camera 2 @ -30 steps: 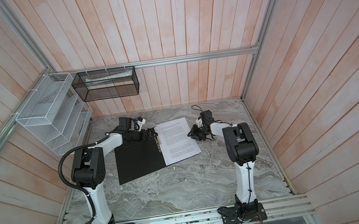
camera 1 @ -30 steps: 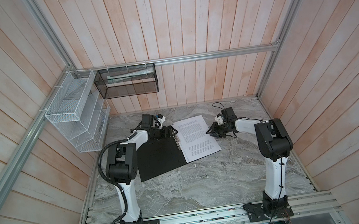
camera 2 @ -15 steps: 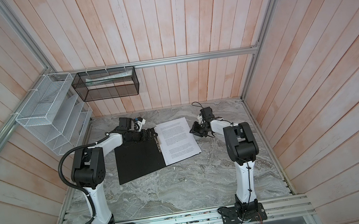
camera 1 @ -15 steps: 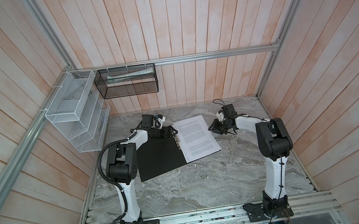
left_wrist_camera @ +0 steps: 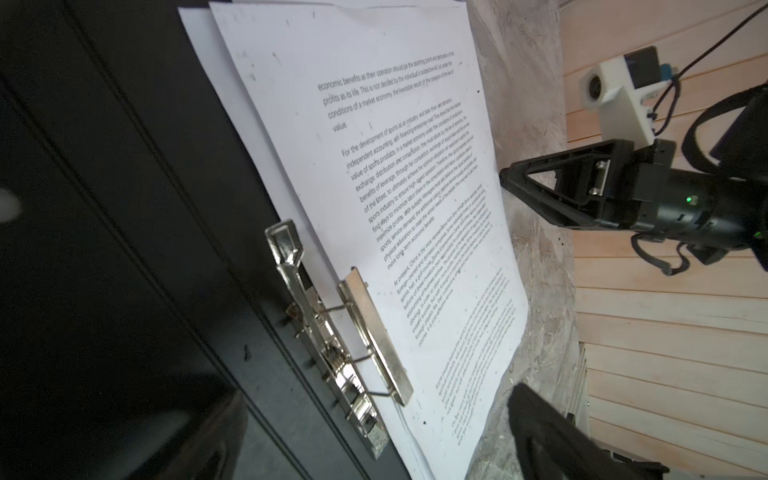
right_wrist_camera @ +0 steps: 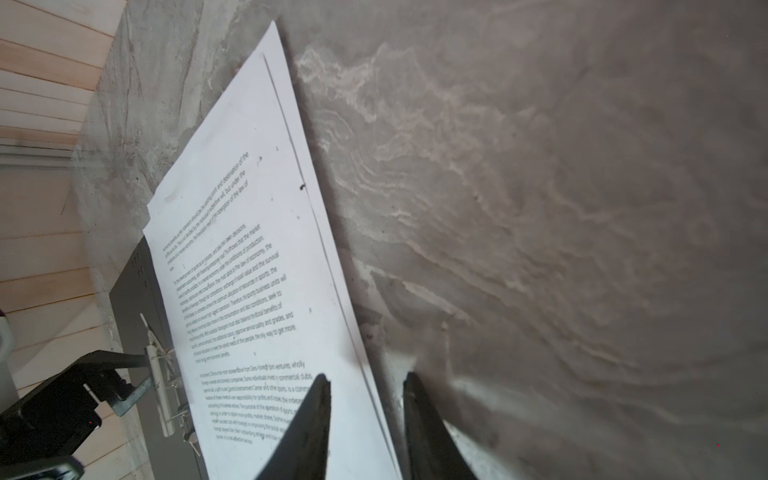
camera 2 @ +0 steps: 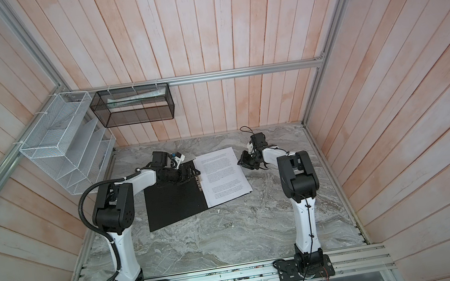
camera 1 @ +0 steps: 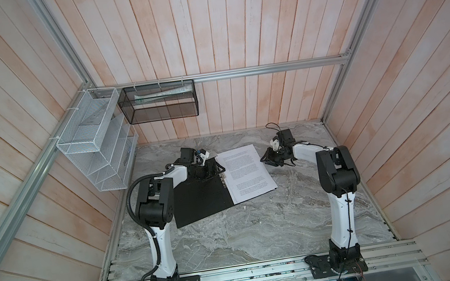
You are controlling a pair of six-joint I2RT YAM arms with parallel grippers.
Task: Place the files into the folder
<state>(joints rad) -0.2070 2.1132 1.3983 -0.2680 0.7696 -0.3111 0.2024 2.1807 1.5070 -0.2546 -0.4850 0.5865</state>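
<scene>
Several files (camera 1: 247,173) are laid in the opened folder (camera 1: 199,203). The left gripper (camera 1: 214,167) is spread wide, and the right gripper (right_wrist_camera: 365,380) is parted narrowly, with nothing held.

Matt paper files (left_wrist_camera: 374,166), shiny metal clip (left_wrist_camera: 376,332), matt black folder (left_wrist_camera: 124,208).

Soft, even light throughout; wrist views blur close up and warp at edges.

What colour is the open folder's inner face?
The folder is black inside; it shows best in a top view.
</scene>
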